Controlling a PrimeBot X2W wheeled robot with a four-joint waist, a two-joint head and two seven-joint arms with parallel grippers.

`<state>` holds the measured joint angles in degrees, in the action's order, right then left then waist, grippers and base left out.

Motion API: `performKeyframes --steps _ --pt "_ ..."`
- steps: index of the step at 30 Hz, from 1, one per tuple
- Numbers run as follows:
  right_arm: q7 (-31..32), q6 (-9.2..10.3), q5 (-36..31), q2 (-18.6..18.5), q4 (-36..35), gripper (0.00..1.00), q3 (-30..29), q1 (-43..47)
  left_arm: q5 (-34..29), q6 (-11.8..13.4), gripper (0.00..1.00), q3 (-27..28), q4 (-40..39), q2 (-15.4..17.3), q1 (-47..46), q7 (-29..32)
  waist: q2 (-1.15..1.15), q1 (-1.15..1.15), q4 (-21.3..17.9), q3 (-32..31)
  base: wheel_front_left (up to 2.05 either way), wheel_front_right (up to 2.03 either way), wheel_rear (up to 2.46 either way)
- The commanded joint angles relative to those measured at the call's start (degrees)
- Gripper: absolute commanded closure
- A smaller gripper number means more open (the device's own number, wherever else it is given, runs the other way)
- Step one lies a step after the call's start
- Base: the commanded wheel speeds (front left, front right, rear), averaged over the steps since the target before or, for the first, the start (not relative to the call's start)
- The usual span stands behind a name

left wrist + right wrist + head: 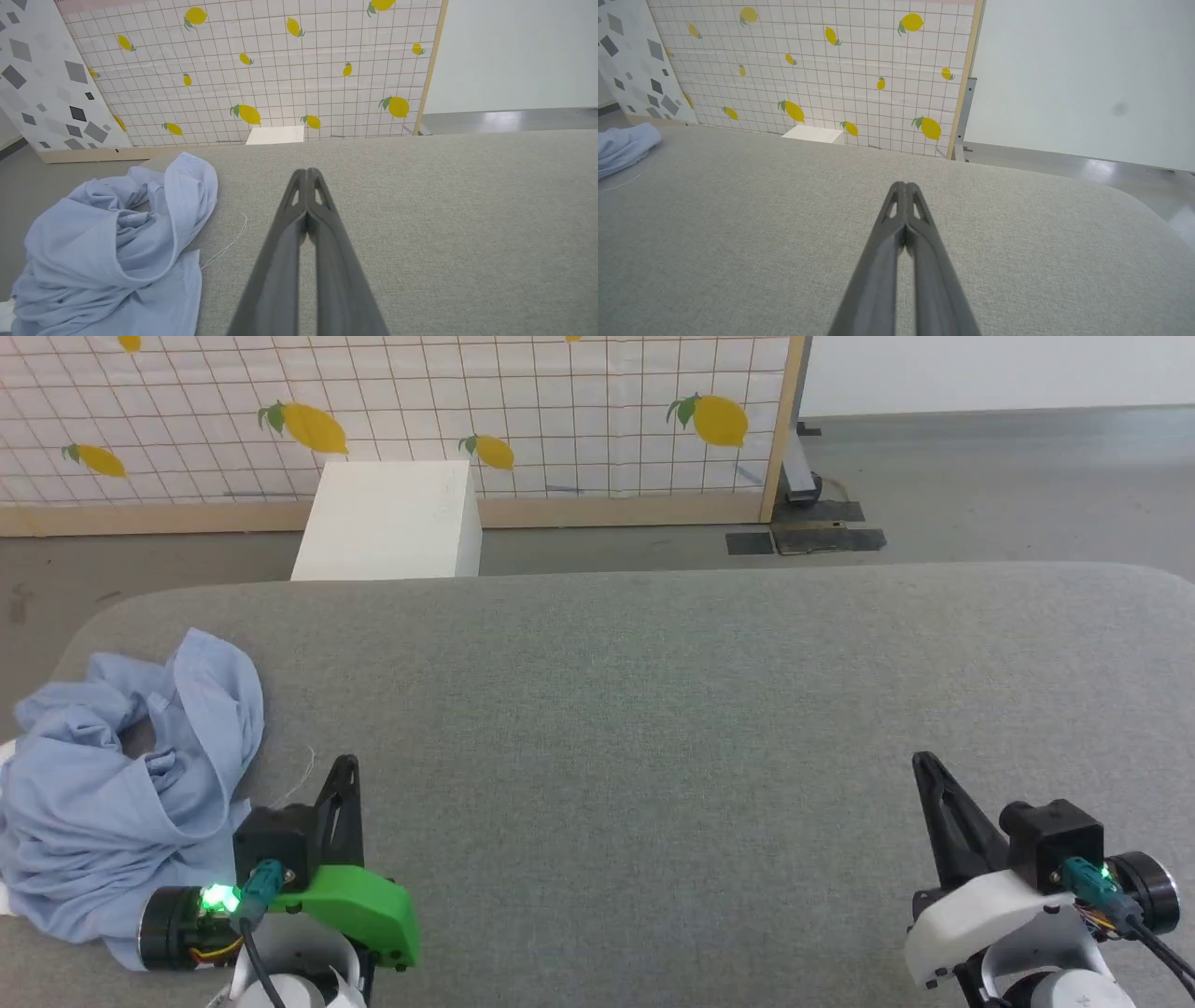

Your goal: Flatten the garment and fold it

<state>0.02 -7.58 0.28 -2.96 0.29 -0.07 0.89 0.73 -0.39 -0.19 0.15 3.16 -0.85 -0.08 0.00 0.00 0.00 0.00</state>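
Loosely heaped, the garment (112, 784) stretches near-to-far; left fingers (285, 242) and right fingers (880, 256) pressed together.

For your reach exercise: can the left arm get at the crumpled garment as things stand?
Probably yes: the garment lies close beside the left gripper, nothing between them, though its jaws are shut.

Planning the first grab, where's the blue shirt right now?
The garment lies crumpled at the grey table's left edge in the head view, just left of the left gripper.
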Motion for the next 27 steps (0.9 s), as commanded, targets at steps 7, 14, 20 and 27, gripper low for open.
performKeyframes --steps 7,14,20,27 --pt "0.0 0.09 -0.3 0.1 -0.3 1.00 0.1 -0.9 -0.7 0.4 1.00 0.2 -0.1 -0.3 0.9 0.1 0.00 0.00 0.0 0.0 0.00 0.00 0.00" --pt "0.0 0.09 -0.3 0.1 -0.3 1.00 0.1 -0.9 -0.7 0.4 1.00 0.2 -0.1 -0.3 0.9 0.1 0.00 0.00 0.0 0.0 0.00 0.00 0.00" --pt "0.0 0.00 0.0 0.0 0.0 0.00 0.0 0.0 0.1 0.0 0.00 0.0 0.0 0.0 0.0 0.0 0.00 0.00 0.0 0.0 0.00 0.00 0.00" --pt "-0.4 0.00 0.2 0.0 0.2 0.00 -0.2 -0.1 0.5 0.4 0.00 -0.6 0.5 0.0 -0.2 -0.5 0.00 0.00 0.1 0.0 0.00 0.00 0.00"
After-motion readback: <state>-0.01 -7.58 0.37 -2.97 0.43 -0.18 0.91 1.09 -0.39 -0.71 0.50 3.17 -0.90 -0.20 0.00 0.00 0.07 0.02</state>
